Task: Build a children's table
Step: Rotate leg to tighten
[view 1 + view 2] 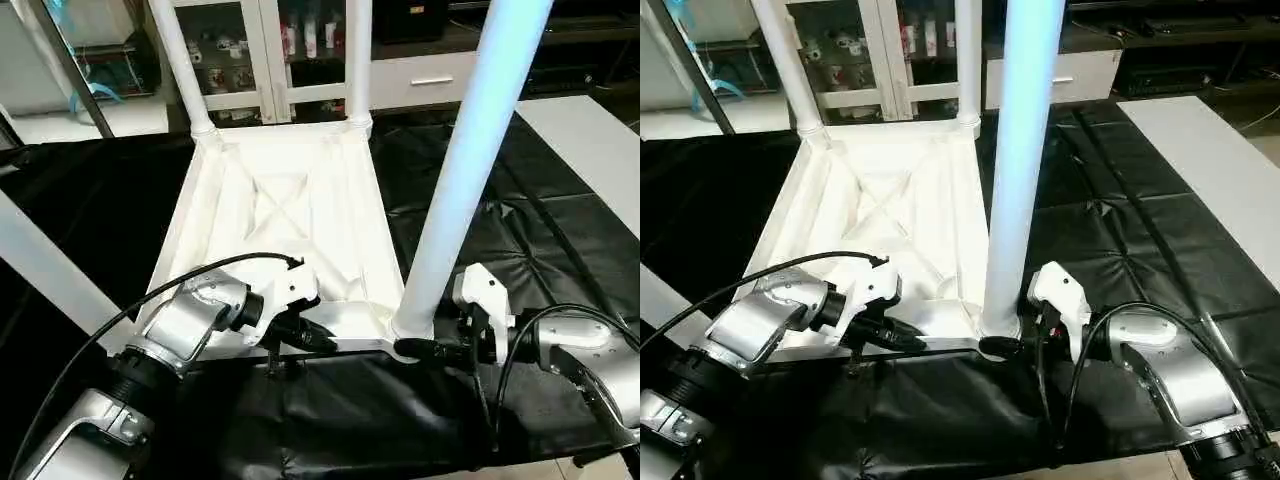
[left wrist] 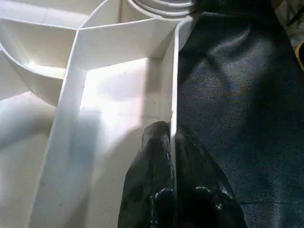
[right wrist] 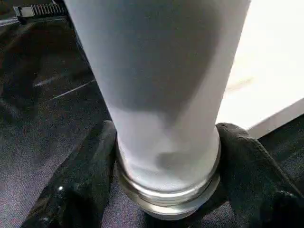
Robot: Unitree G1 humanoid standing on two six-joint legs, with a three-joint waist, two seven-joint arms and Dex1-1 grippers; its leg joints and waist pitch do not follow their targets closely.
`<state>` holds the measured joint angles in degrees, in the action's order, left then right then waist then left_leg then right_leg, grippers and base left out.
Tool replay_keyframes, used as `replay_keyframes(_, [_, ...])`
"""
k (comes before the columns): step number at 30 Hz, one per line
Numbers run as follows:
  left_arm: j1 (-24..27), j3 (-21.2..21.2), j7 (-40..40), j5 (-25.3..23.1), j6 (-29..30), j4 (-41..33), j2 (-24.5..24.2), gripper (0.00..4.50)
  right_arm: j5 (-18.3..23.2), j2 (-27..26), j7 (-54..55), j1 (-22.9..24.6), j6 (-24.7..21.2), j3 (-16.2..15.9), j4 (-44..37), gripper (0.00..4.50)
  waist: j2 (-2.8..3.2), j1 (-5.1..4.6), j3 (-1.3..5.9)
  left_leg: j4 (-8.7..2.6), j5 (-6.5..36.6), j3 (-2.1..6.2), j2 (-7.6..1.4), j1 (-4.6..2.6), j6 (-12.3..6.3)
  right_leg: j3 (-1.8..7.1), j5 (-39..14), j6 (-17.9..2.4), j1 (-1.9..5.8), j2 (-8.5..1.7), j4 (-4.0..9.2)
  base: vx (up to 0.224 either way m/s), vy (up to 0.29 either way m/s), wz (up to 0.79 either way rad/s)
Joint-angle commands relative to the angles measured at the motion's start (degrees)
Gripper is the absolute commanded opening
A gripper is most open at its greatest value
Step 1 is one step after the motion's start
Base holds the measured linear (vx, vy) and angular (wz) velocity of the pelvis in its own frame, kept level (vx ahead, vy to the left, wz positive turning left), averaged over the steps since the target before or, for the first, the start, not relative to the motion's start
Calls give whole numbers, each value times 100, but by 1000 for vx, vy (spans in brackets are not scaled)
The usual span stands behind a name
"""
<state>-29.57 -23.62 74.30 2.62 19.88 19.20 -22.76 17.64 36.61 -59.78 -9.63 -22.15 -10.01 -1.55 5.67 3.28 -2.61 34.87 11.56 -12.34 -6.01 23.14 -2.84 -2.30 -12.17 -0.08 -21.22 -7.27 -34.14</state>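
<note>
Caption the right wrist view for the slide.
Right pincer closed around the base of an upright leg above the black cover.

Upright legs point(image 1: 470, 160) crowd the tabletop point(image 1: 280, 210) corners; black cover point(image 1: 540, 240) right of it lies open.

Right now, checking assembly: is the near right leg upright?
Upright: the leg stands in its corner socket, right gripper around its base.

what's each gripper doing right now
left gripper: closed on the tabletop's near rim.
right gripper: fingers on both sides of the near leg's base, holding it.
</note>
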Motion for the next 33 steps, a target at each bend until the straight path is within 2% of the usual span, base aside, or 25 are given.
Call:
replay_keyframes(1, [-6, -72, 198, 153, 77, -160, -24, 0, 47, 48, -170, -2, -27, -45, 34, 284, -122, -29, 374, -511, 1038, 355, -710, -231, -358, 165, -31, -1504, 116, -297, 259, 0, 0, 0])
replay_keyframes(5, [21, -96, 232, 142, 122, -186, -59, 0, 39, -6, -180, -33, -16, -59, 131, 272, -142, -27, 369, -511, 1080, 352, -711, -231, -374, 165, -117, -1516, 114, -300, 263, 0, 0, 0])
replay_keyframes(7, [25, -95, 207, 136, 135, -173, -31, 0, -69, -217, 105, -107, 41, -48, 350, 270, -126, -40, 364, -516, 1135, 355, -700, -220, -341, 162, -212, -1523, 106, -300, 266, 0, 0, 0])
replay_keyframes(8, [-2, -57, 2, 89, 110, -50, 96, 0, -277, -597, 762, -263, 124, 46, 765, 270, -125, -49, 359, -525, 1205, 356, -697, -217, -313, 160, -290, -1516, 105, -294, 274, 0, 0, 0])
replay_keyframes(9, [-2, -57, 2, 89, 110, -50, 96, 0, -277, -597, 762, -263, 124, 46, 765, 269, -133, -71, 352, -531, 1366, 350, -688, -234, -202, 162, -475, -1528, 65, -296, 292, 0, 0, 0])
replay_keyframes(10, [-23, -31, -145, 50, 66, 29, 179, 0, -346, -777, 1078, -338, 134, 111, 945, 269, -163, -141, 327, -564, 1597, 377, -679, -193, -60, 168, -750, -1472, 87, -296, 312, 0, 0, 0])
replay_keyframes(11, [-33, -19, -215, 31, 43, 65, 219, 0, -375, -860, 1220, -372, 137, 142, 1026, 269, -161, -194, 317, -591, 1872, 400, -681, -198, 102, 164, -1048, -1394, 92, -301, 334, 0, 0, 0])
replay_keyframes(12, [-156, 80, -735, -98, -99, 386, 482, 0, -393, -1252, 1805, -538, 138, 310, 1322, 269, -163, -218, 316, -600, 2007, 409, -681, -204, 180, 164, -1182, -1350, 91, -298, 341, 0, 0, 0])
replay_keyframes(13, [-156, 80, -735, -98, -99, 386, 482, 0, -393, -1252, 1805, -538, 138, 310, 1322, 269, -159, -271, 312, -610, 2245, 418, -668, -221, 349, 164, -1363, -1303, 53, -288, 360, 0, 0, 0])
replay_keyframes(14, [-251, 139, -1085, -174, -181, 607, 663, 0, -453, -1488, 2185, -652, 168, 371, 1479, 269, -164, -309, 319, -617, 2443, 420, -659, -262, 515, 169, -1470, -1246, 11, -275, 382, 0, 0, 0])
replay_keyframes(15, [-276, 154, -1167, -188, -192, 657, 707, 0, -467, -1543, 2274, -680, 169, 384, 1513, 269, -173, -337, 318, -615, 2517, 433, -650, -249, 556, 169, -1494, -1227, 20, -278, 379, 0, 0, 0])
replay_keyframes(16, [-458, 260, -1756, -279, -240, 998, 1027, 0, -593, -1943, 2952, -906, 239, 470, 1790, 269, -171, -347, 319, -623, 2541, 447, -657, -236, 574, 172, -1501, -1188, 39, -289, 387, 0, 0, 0])
replay_keyframes(17, [-516, 292, -1928, -300, -239, 1092, 1123, 0, -646, -2067, 3168, -984, 286, 490, 1886, 268, -148, -396, 317, -624, 2720, 450, -637, -243, 663, 162, -1644, -1121, 8, -280, 409, 0, 0, 0])
replay_keyframes(18, [-674, 399, -2436, -354, -195, 1328, 1379, 0, -731, -2394, 3698, -1212, 344, 594, 2182, 268, -119, -422, 323, -618, 2766, 438, -621, -255, 690, 178, -1671, -1127, -38, -289, 414, 0, 0, 0])
replay_keyframes(19, [-756, 453, -2711, -388, -170, 1450, 1508, 0, -784, -2551, 3974, -1330, 386, 644, 2332, 268, -176, -461, 323, -614, 2788, 466, -618, -242, 708, 167, -1710, -1086, -13, -294, 441, 0, 0, 0])
replay_keyframes(20, [-819, 494, -2926, -419, -151, 1546, 1603, 0, -835, -2658, 4188, -1414, 431, 671, 2437, 268, -163, -459, 328, -610, 2749, 472, -618, -229, 690, 170, -1702, -1064, 0, -304, 438, 0, 0, 0])
replay_keyframes(21, [-904, 562, -3212, -471, -102, 1684, 1728, 0, -895, -2792, 4451, -1525, 478, 701, 2583, 268, -155, -455, 339, -603, 2647, 443, -617, -251, 609, 172, -1601, -1041, -32, -291, 460, 0, 0, 0])
replay_keyframes(22, [-981, 604, -3499, -538, -122, 1823, 1825, 0, -967, -2903, 4678, -1640, 512, 697, 2733, 268, -145, -454, 338, -600, 2608, 440, -616, -246, 567, 173, -1535, -1043, -25, -287, 461, 0, 0, 0])
replay_keyframes(23, [-1210, 736, -4374, -736, -273, 2255, 2103, 0, -1173, -3241, 5369, -1993, 630, 702, 3202, 268, -126, -481, 338, -600, 2548, 409, -602, -253, 548, 175, -1368, -1093, -57, -262, 460, 0, 0, 0])
replay_keyframes(26, [-1320, 731, -4671, -837, -438, 2487, 2211, 0, -1318, -3432, 5827, -2203, 759, 716, 3502, 267, -138, -444, 358, -574, 2471, 392, -591, -275, 446, 171, -1237, -1124, -40, -270, 484, 0, 0, 0])
replay_keyframes(28, [-1395, 752, -4687, -826, -515, 2609, 2287, 0, -1347, -3586, 5916, -2369, 985, 753, 3787, 267, -120, -444, 368, -577, 2269, 389, -592, -204, 263, 153, -1100, -1128, 1, -279, 451, 0, 0, 0])
replay_keyframes(31, [-1432, 804, -4609, -766, -561, 2693, 2299, 0, -1109, -3769, 5659, -2465, 1265, 974, 3956, 267, -112, -418, 375, -573, 2011, 388, -617, -190, 83, 148, -883, -1173, 35, -292, 435, 0, 0, 0])
replay_keyframes(33, [-1398, 797, -4463, -754, -568, 2667, 2216, 0, -1094, -3741, 5423, -2399, 1420, 917, 3822, 267, -112, -410, 380, -569, 1877, 382, -623, -176, -30, 142, -782, -1198, 52, -290, 420, 0, 0, 0])
